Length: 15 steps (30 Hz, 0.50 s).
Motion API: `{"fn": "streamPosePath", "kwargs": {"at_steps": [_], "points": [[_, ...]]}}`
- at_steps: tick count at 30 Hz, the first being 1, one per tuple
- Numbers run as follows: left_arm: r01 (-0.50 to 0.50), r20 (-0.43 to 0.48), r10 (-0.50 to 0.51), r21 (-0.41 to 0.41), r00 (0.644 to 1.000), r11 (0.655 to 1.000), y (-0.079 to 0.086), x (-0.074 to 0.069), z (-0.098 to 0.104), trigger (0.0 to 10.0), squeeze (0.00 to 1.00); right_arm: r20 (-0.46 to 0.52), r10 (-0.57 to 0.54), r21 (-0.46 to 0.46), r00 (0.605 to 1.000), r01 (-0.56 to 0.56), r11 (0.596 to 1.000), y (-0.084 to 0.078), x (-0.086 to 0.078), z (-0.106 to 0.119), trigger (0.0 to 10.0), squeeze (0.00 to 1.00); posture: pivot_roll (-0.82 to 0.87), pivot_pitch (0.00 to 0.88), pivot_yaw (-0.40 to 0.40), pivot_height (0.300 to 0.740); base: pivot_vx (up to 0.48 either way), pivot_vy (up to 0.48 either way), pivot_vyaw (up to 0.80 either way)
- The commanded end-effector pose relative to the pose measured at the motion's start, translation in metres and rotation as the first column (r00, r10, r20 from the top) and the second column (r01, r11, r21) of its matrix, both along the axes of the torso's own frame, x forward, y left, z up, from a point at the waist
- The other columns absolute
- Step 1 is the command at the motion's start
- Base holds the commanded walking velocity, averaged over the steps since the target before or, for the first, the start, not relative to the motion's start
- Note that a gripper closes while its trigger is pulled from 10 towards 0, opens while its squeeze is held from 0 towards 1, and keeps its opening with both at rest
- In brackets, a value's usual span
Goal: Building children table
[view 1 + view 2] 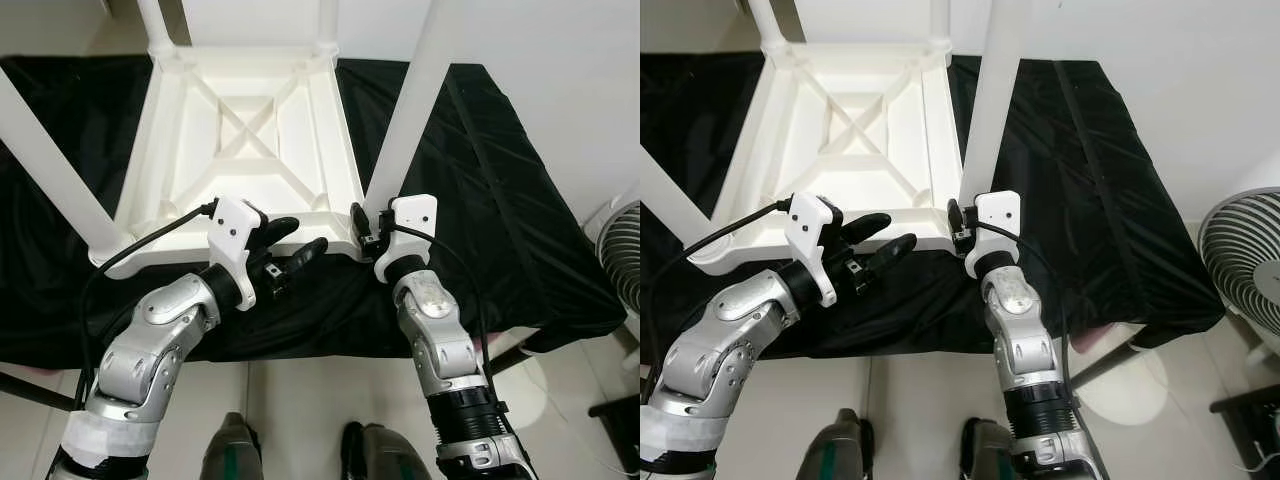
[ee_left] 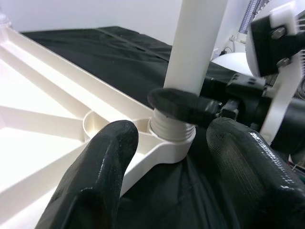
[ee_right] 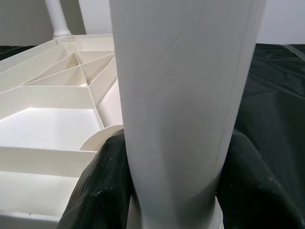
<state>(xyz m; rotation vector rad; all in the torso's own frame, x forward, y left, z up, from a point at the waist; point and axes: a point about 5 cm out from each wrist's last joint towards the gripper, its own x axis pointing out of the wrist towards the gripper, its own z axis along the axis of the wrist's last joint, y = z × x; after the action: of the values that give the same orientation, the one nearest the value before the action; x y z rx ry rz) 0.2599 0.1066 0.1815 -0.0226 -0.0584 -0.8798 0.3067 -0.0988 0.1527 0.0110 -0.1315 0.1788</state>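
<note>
Children's table (image 1: 245, 150), white plastic, lies upside down on a black cloth (image 1: 500, 200) spread over the surface, its ribbed underside facing up and its legs rising from the corners. The leg (image 1: 415, 95) at the corner nearest the robot's right side is the one in hand: the right gripper (image 1: 368, 228) has its fingers closed around that leg just above the corner socket, and the leg's long axis runs up and away from the socket, roughly square to the tabletop. The left gripper (image 1: 290, 245) hovers beside the same near edge, a little to the left of that corner, its fingers parted and holding nothing, so the right arm is clearly the nearer one to the leg. The left wrist view shows what the head views cannot: the ribbed collar (image 2: 172, 128) at the leg's base sits in the socket with some ridges exposed, which suggests the leg is not fully seated, with one finger of the right gripper crossing the leg just above it. The right wrist view gives the leg (image 3: 186, 109) close up between the dark fingers (image 3: 102, 186). A fan (image 1: 620, 245) stands on the floor beyond the cloth's right end.
</note>
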Motion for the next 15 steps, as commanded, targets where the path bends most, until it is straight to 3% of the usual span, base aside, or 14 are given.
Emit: {"fn": "streamPosePath", "kwargs": {"at_steps": [1, 5, 6, 10, 15], "points": [[-0.001, -0.005, 0.001, 0.013, 1.000, 1.000, 0.000, 0.000, -0.003, 10.0, 0.00, 0.041, -0.072, 0.039, 0.997, 0.070, 0.997, -0.010, 0.003, 0.009, 10.0, 0.00, 0.02, 0.037, 0.050, 0.740, 0.000, 0.000, 0.00], [0.016, 0.002, -0.016, 0.021, 1.000, 1.000, -0.003, 0.001, -0.003, 10.0, 0.00, 0.073, 0.026, 0.033, 0.997, -0.028, 0.999, -0.008, 0.002, 0.015, 10.0, 0.00, 0.01, 0.037, 0.058, 0.740, 0.000, 0.000, 0.00], [0.028, 0.007, -0.029, 0.026, 1.000, 0.999, -0.005, 0.001, -0.003, 10.0, 0.00, 0.085, 0.085, 0.033, 0.993, -0.088, 0.996, -0.011, 0.002, 0.019, 10.0, 1.00, 0.01, 0.039, 0.063, 0.740, 0.000, 0.000, 0.00], [0.049, 0.016, -0.049, 0.029, 0.999, 0.998, -0.010, 0.001, -0.002, 10.0, 0.00, 0.144, 0.233, -0.035, 0.962, -0.230, 0.973, -0.024, 0.005, 0.029, 10.0, 1.00, 0.01, 0.043, 0.061, 0.740, 0.000, 0.000, 0.00], [0.057, 0.020, -0.058, 0.034, 0.998, 0.998, -0.013, 0.001, -0.002, 10.0, 0.00, 0.145, 0.350, -0.076, 0.926, -0.342, 0.937, -0.031, 0.009, 0.034, 10.0, 1.00, 0.01, 0.046, 0.053, 0.740, 0.000, 0.000, 0.00]]}}
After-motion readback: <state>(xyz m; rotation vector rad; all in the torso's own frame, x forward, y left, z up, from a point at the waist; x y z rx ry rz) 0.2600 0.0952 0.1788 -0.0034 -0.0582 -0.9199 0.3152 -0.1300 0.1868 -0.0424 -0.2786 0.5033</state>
